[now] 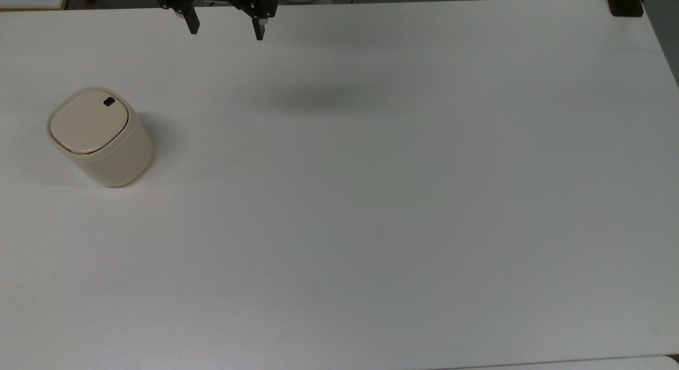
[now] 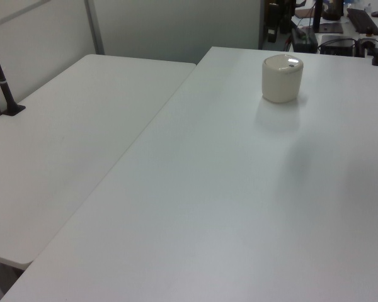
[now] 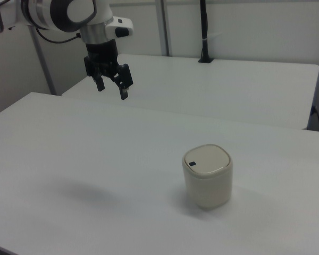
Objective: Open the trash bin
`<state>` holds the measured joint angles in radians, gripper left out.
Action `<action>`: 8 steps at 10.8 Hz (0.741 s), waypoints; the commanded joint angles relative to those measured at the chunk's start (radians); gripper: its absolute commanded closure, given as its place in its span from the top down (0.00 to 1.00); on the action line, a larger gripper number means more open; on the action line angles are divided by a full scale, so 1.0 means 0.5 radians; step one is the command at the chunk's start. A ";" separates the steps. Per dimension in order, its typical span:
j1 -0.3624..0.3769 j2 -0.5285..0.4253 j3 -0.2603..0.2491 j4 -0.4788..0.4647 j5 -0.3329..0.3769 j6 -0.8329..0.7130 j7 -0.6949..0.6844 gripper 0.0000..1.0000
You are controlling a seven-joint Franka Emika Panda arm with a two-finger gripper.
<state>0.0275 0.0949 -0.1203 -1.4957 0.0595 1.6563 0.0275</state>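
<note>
The small cream-beige plastic trash bin [image 1: 101, 138] stands lid-closed on the white table [image 1: 398, 200]. The black two-finger gripper [image 1: 226, 29], fingers spread, hangs well apart from it, so the approach seems not yet begun. Next it likely must press the small black button [image 1: 109, 101].

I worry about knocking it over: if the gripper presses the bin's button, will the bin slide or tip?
The trash bin looks like light plastic standing free on the smooth table, so a sideways push would probably slide it. Its black button sits at the lid's rim, so off-centre pressure might rock it, though the squat body should resist tipping.
</note>
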 commanded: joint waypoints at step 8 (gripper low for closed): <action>0.016 -0.043 -0.020 -0.040 -0.030 -0.030 -0.033 1.00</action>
<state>0.0277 0.0949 -0.1236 -1.4958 0.0590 1.6563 0.0270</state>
